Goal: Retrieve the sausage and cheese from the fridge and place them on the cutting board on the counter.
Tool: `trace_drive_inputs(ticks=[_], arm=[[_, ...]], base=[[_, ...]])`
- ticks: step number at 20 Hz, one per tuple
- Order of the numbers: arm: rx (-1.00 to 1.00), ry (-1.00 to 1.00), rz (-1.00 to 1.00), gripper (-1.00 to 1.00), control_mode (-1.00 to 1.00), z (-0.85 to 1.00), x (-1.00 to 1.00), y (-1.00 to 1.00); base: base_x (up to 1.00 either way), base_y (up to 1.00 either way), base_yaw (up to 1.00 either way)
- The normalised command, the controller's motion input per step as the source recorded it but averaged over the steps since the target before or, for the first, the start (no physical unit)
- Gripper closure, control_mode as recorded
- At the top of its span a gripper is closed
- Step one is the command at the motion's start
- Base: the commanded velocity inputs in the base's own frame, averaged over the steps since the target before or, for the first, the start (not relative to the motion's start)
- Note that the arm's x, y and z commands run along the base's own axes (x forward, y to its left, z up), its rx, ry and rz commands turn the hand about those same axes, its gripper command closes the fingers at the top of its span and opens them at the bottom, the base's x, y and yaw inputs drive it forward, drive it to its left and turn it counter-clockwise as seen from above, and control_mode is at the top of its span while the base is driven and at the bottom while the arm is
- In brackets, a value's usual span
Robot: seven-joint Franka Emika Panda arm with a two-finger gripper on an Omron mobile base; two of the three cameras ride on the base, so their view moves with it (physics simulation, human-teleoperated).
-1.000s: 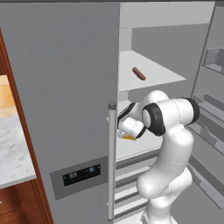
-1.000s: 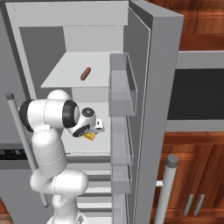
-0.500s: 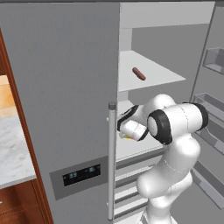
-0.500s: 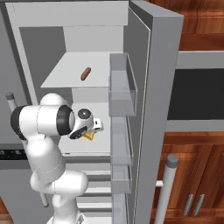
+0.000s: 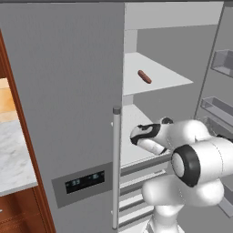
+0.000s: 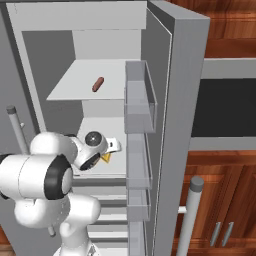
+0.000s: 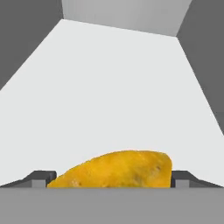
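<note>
Cheese [image 7: 114, 169], a bright yellow wedge, is held over the white middle shelf [image 7: 113, 92] of the fridge [image 5: 68, 91], right in front of the hand camera and between the two dark finger tips [image 7: 41, 178], which stand wide apart at either side of it. The hand [image 7: 113, 181] is spread wide with the wedge between its jaws; the pads touch the cheese, and the wedge is carried by the hand. In the right base view a yellow corner of the cheese [image 6: 105, 157] peeks out just beside the hand [image 6: 111, 148], low over that same shelf. In the left base view the white arm reaches into the open right compartment, its hand [image 5: 136, 135] just past the vertical bar handle [image 5: 116, 168] of the closed left door. Sausage [image 5: 144, 76], a thin reddish-brown link, lies alone on the upper shelf [image 5: 154, 82], well apart from the hand; the right base view shows the sausage [image 6: 98, 84] there too. At the far left a strip of marbled counter [image 5: 13, 154] sits over reddish-brown cabinets.
</note>
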Motion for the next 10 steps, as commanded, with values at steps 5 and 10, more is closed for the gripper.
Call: trace_drive_inputs(ticks=[5,10], arm=[[0.13,0.07,-0.03,1.0,-1.0,1.0,-0.05,-0.13],[0.15,0.19,-0.08,1.0,-1.0,0.93,-0.46,-0.06]], base=[[0.0,0.0,0.0],[0.0,0.0,0.0]])
